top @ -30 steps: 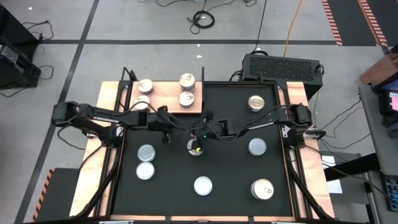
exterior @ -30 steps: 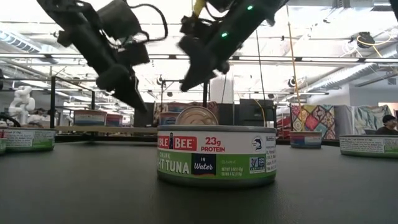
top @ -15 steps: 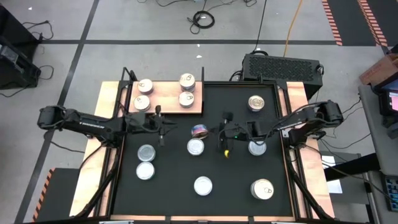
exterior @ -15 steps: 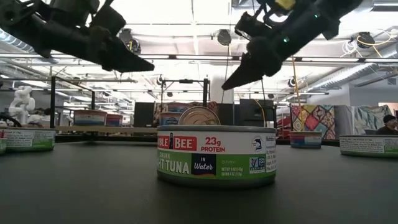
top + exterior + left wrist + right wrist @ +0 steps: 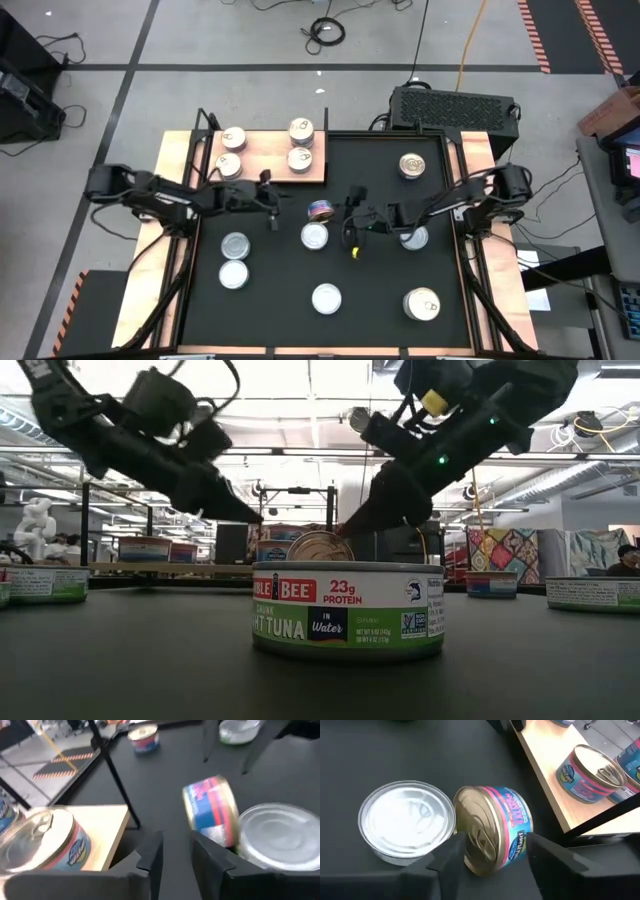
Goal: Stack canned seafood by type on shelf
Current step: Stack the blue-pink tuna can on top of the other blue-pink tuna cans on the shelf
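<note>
Nearest the low camera we noted a short green-labelled tuna tin standing upright on the black mat; in the high view it appeared to be the silver-topped tin at the near edge, though we could not confirm this.

Mid-mat, a blue-and-pink labelled salmon tin with a gold pull-tab lid lay tipped on its edge, touching a plain silver-lidded tin that stood upright.

The right gripper hovered just beside the tipped tin, fingers spread wide to either side of it, holding nothing.

The left gripper pointed at the same tin from the other side, fingers narrowly parted, nothing between them.

Farther off, the light wooden board serving as shelf carried five like tins, two of them stacked.

Risks, as we judged them:
- the tipped tin rests on its rim and could roll if nudged;
- both grippers crowd one tin and could collide;
- a grip across the rim could slip.
</note>
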Available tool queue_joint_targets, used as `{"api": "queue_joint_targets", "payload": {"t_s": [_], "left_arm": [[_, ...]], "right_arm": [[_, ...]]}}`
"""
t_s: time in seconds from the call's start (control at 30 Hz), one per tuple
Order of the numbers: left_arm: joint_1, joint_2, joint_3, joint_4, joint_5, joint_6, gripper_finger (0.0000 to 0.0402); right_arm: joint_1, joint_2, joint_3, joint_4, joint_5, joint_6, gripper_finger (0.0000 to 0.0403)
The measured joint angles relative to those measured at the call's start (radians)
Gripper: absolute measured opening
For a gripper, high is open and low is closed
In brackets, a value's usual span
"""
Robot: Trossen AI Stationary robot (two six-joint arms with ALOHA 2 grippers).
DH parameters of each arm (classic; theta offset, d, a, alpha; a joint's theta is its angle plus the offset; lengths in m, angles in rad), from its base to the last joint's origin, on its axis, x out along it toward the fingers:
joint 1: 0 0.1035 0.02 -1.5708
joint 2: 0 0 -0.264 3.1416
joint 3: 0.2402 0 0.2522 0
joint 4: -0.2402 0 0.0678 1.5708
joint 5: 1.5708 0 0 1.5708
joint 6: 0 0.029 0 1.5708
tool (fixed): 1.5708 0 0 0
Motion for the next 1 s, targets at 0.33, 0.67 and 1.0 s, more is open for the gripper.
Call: {"api": "queue_joint_targets", "payload": {"t_s": [0.33,0.67,1.0], "left_arm": [[0.082,0.197,0.113,0.0,0.035,0.0,0.0123],[0.082,0.332,0.185,-0.003,0.095,0.008,0.0123],[0.082,0.35,0.21,-0.004,0.113,0.008,0.0123]], "right_arm": [[-0.054,0.038,0.0,0.033,0.0,0.02,0.0204],[-0.078,0.041,0.0,0.033,-0.094,0.002,0.0074],[-0.086,0.069,0.001,0.078,-0.127,0.024,0.0003]]}}
